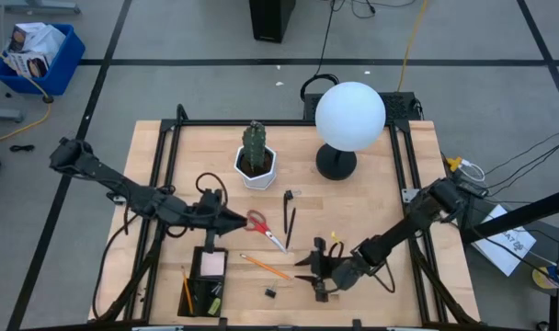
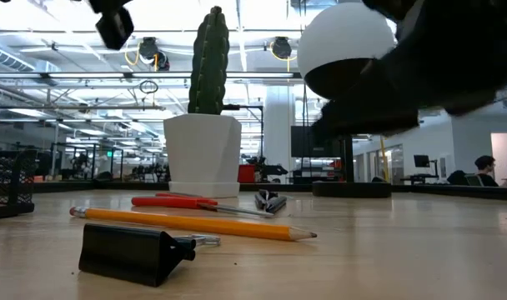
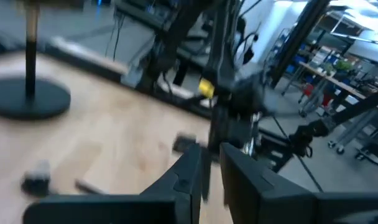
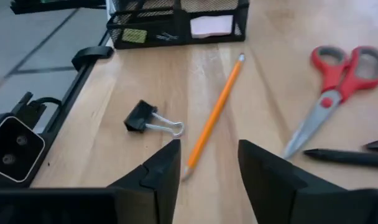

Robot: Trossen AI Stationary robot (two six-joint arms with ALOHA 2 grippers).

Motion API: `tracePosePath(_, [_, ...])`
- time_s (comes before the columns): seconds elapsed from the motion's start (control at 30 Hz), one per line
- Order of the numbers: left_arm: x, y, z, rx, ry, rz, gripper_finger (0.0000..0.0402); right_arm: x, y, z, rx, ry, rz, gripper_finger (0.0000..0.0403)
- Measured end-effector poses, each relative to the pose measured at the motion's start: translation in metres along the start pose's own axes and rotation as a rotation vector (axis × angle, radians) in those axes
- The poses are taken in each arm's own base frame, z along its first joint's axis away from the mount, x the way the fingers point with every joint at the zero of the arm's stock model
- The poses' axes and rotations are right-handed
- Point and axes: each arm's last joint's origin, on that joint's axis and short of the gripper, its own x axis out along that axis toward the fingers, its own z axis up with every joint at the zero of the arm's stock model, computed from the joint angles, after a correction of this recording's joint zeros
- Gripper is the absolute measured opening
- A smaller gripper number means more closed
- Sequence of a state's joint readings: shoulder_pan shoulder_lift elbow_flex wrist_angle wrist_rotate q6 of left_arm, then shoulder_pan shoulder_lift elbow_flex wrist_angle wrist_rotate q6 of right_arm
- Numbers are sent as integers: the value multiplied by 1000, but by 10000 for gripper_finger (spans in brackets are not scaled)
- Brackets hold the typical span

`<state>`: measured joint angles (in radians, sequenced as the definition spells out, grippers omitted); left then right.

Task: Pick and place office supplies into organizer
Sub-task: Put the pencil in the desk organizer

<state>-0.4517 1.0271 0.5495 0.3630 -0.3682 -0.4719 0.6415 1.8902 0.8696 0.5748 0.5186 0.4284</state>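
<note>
The black mesh organizer (image 1: 203,280) sits at the table's near edge and holds a pink sticky-note pad (image 4: 211,25) and a pencil (image 1: 186,290). On the table lie red-handled scissors (image 1: 261,225), an orange pencil (image 1: 266,268), a black binder clip (image 1: 270,292) and dark pens (image 1: 289,219). My left gripper (image 1: 238,221) hovers beside the scissors' handles, above the organizer's far edge, its fingers nearly together on nothing. My right gripper (image 1: 305,268) is open and raised off the table. It points left, with the pencil's tip (image 4: 189,169) just ahead of its fingers. My left gripper has nothing in the narrow gap between its two fingers (image 3: 189,177). The dark pens lie flat on the table.
A cactus in a white pot (image 1: 256,161) and a lamp with a white globe (image 1: 350,115) stand toward the far edge. Black rails (image 1: 169,156) run along the table's sides. Bare wood lies between the pens and the right arm.
</note>
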Motion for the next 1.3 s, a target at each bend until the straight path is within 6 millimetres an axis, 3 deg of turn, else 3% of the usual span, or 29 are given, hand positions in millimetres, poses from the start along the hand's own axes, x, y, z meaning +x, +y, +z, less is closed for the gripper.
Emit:
tracePosePath(0.2, [0, -4, 11, 164, -113, -39, 106, 13, 10, -18, 14, -24, 27, 170])
tracePosePath(0.4, [-1, -4, 15, 158, -164, 2, 185, 34, 24, -23, -7, -21, 28, 159])
tracePosePath(0.53, [-1, -4, 15, 148, -161, 0, 215, 48, 30, -23, -39, 2, -15, 156])
tracePosePath(0.77, [-2, -8, 13, 107, -148, -21, 225, 51, 30, -22, -40, -9, -183, 155])
tracePosePath(1.13, [-3, -9, 13, 114, -151, -30, 225, 50, 28, -27, -40, 31, -196, 155])
tracePosePath(1.3, [-3, -9, 13, 115, -152, -30, 225, 58, 28, -38, 3, 15, -170, 155])
